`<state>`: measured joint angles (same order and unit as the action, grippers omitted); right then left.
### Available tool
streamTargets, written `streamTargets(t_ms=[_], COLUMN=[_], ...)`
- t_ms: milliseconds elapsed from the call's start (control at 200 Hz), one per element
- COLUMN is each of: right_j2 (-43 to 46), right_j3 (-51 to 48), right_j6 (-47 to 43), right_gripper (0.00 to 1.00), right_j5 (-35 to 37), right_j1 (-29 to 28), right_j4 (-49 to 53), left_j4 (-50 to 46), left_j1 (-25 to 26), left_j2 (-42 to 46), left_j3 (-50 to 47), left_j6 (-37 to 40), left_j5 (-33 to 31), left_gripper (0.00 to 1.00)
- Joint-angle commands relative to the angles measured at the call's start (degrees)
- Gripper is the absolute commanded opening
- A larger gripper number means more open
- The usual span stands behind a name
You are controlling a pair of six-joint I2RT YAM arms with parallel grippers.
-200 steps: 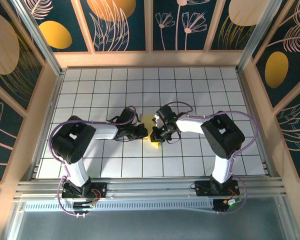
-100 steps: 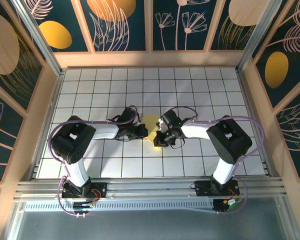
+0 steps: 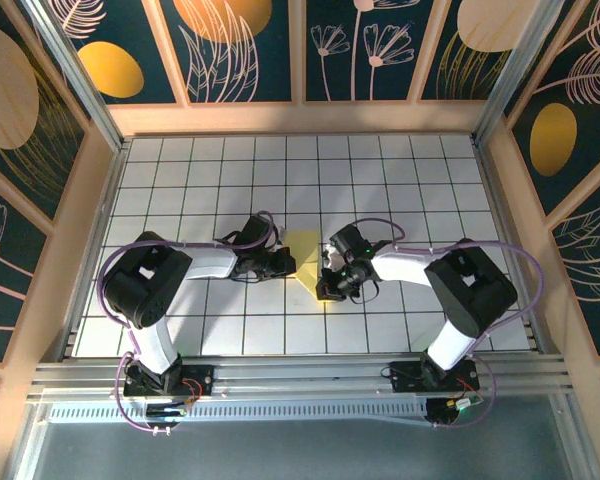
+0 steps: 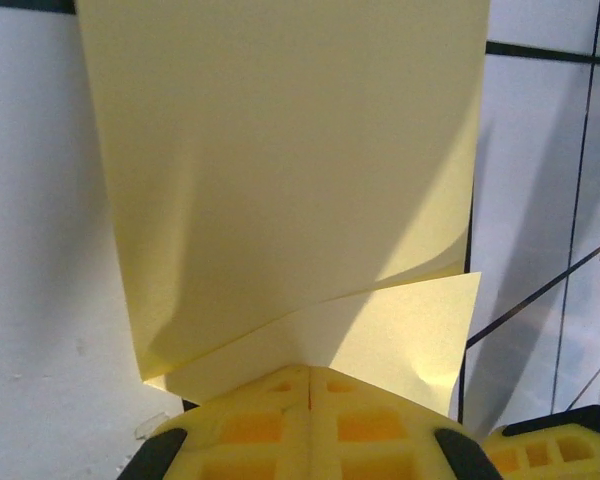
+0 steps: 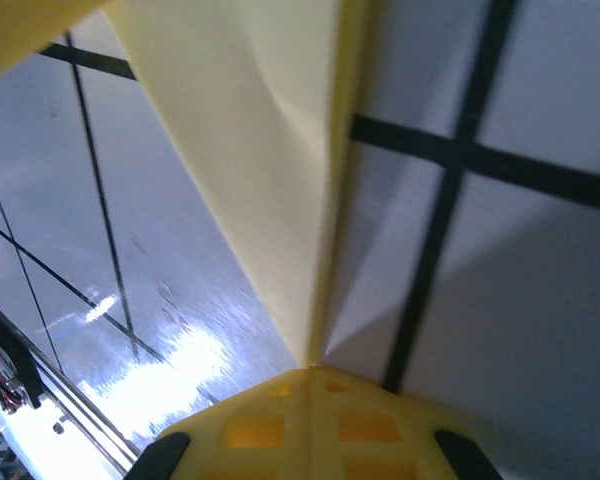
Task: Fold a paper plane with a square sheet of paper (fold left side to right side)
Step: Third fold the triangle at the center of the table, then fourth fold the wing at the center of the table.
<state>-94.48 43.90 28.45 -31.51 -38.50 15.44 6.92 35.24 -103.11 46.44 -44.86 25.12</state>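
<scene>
Near the middle of the white tiled table (image 3: 400, 180), the square sheet of paper (image 3: 302, 247) is lying squeezed between the two arms, its yellow showing in the narrow gap where they are meeting. The left gripper (image 3: 288, 266) is reaching in from the sheet's left edge, and the right gripper (image 3: 325, 290) is coming at it from the right, at the sheet's near corner.

From the left wrist, the left gripper (image 4: 310, 372) is showing its yellow fingers pressed together with no gap, and the square sheet of paper (image 4: 280, 180) is fanning out away from them. A smaller folded flap is lying over the near end of the big panel, its edge running right down into the closed fingertips, so the gripper is pinching the paper there.

From the right wrist, the right gripper (image 5: 313, 372) is likewise clamped tight, fingers meeting along a single seam. The square sheet of paper (image 5: 250, 170) is rising from that seam as a tapering band, lifted and tilted above the tiles, with its narrow end caught between the fingers. Dark grid lines (image 5: 450, 190) are crossing the tabletop just beside it.
</scene>
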Motion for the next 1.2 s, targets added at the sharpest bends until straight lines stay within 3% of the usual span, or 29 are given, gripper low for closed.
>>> streamTargets(t_ms=[0, 185, 435, 600, 826, 1196], right_j2=[4.41, 7.94, 7.52, 2.49, -0.08, -4.43], right_j3=[0.03, -0.76, -4.08, -0.94, -0.05, 1.96], right_j6=[-2.53, -4.69, -7.27, -10.63, -10.78, -11.22], right_gripper=[0.04, 0.28, 0.48, 0.49, 0.49, 0.45], right_j5=[0.48, 1.0, 5.57, 4.28, 1.23, -0.9], right_j1=[2.23, 6.85, 6.86, 8.53, 8.53, 7.61], right_j4=[4.26, -3.87, -19.92, -19.9, -21.08, -21.9], left_j4=[1.45, 5.5, 13.92, 13.02, 3.81, 4.58], left_j1=[-0.35, 0.26, 0.39, 0.43, 0.02, -2.81], left_j2=[-1.35, -1.33, 0.76, 4.56, 12.32, 13.73], left_j3=[-3.87, -4.73, -6.16, -4.97, -3.17, -6.23], left_j6=[-6.37, -10.69, -16.92, -15.18, -10.33, -11.7], left_j5=[-0.26, 0.36, 0.43, -1.48, -8.98, -11.77], left_gripper=[0.0, 0.0, 0.0, 0.13, 0.36, 0.43])
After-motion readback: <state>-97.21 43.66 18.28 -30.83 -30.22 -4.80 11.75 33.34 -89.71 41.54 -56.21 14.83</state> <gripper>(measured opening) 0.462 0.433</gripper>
